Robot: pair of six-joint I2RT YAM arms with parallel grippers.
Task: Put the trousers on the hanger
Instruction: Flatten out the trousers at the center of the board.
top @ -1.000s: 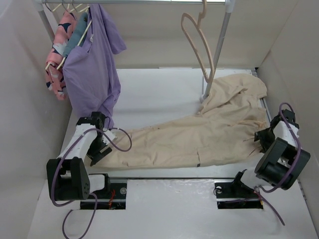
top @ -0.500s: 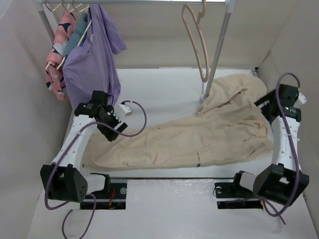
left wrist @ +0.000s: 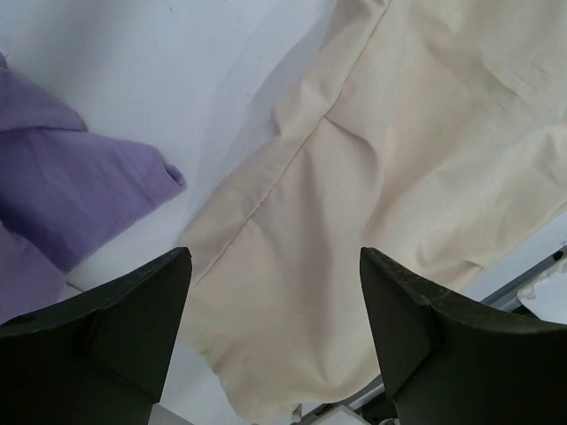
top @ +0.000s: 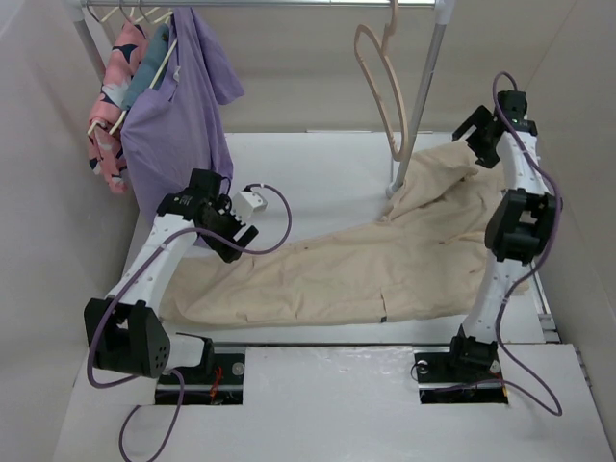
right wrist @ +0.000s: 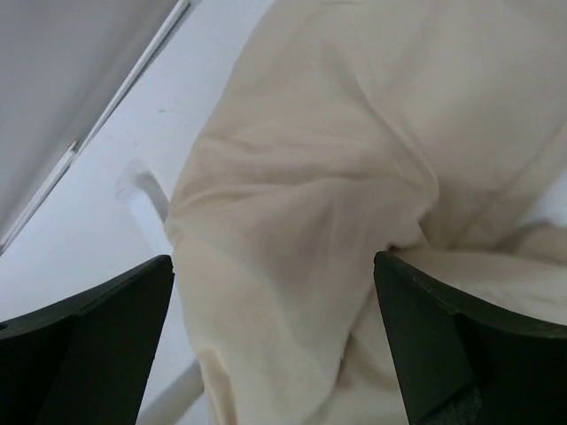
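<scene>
Both grippers gape wide and empty above the soft, wrinkled cream trousers (top: 385, 260): left gripper (left wrist: 273, 297) over the leg hems, right gripper (right wrist: 275, 274) over the bunched waist. The thin, looped hanger (top: 380, 87) hangs above them.

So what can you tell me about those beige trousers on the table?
The trousers are plain cream-beige cloth, soft and wrinkled. They lie flat on the white table, legs stretched toward the left, the top end bunched up at the right near the rack's post. The left gripper and the right gripper hang open above them; neither holds the cloth.
</scene>
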